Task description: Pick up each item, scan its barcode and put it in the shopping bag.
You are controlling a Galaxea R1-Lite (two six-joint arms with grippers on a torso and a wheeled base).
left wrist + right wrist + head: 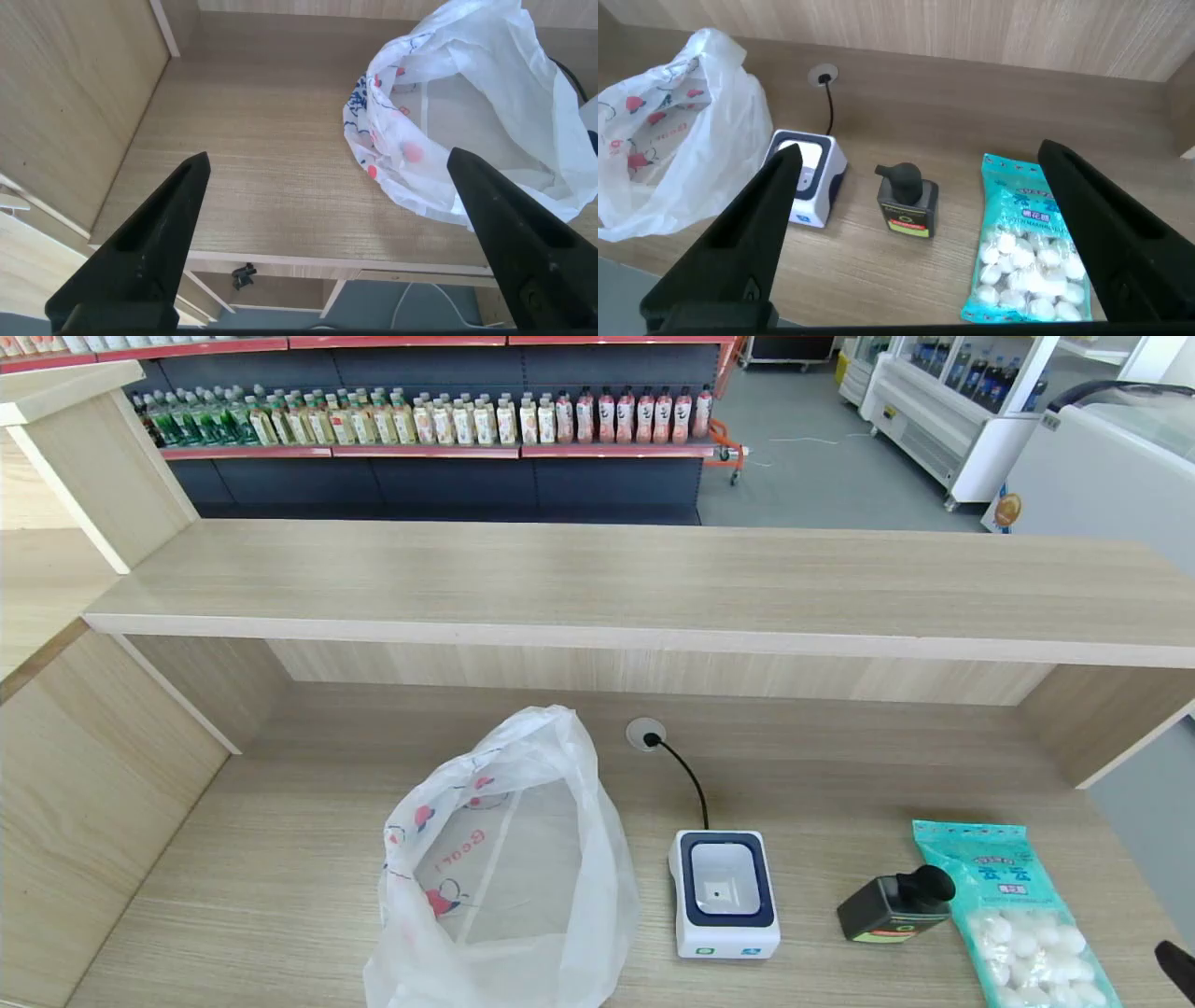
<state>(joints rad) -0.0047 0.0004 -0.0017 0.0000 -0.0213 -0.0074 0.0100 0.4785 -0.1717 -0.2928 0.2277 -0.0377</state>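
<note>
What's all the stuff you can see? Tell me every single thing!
Translucent white plastic shopping bag with red and blue print: one, open, left part of the counter.
White and dark-blue box-shaped barcode scanner: one, right of the bag.
Black cable: one, from the scanner to a round hole behind it.
Small black bottle with black cap: one, right of the scanner.
Teal plastic packet of white balls: one, far right, beside the bottle.
Light wooden counter: one, under everything.
Left gripper: one, black, jaws open, left of the bag.
Right gripper: one, black, jaws open, right of the packet.
</note>
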